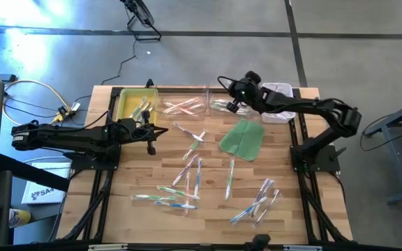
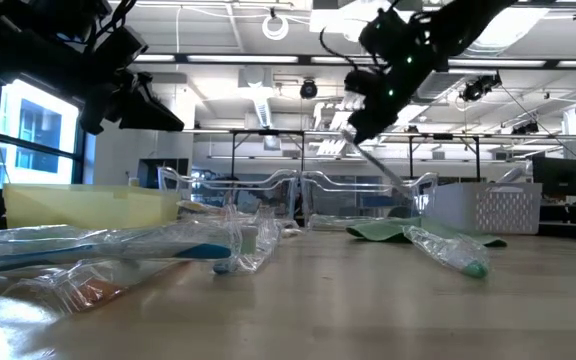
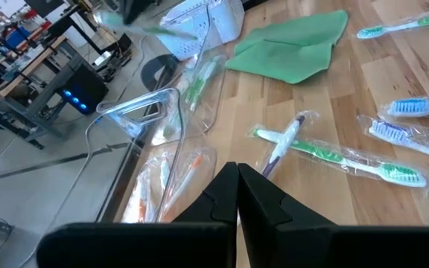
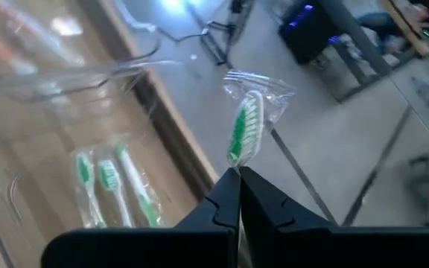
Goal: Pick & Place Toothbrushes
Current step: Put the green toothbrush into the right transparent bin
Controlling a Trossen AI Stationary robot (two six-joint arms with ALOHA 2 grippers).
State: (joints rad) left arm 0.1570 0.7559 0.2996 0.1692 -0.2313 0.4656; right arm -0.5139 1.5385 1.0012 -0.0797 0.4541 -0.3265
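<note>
While the left hand (image 1: 150, 132) waits shut and empty, the right hand (image 4: 237, 173), clamped on a green toothbrush (image 4: 245, 134), hangs above the clear bin (image 1: 223, 104), apparently for release.

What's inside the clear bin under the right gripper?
Three wrapped green toothbrushes lie side by side in the clear bin; its far end is out of frame.

Bright, even overhead lighting; faint shadows, glare on the clear wrappers (image 2: 118, 245) (foreground soft), right wrist background blurred.
</note>
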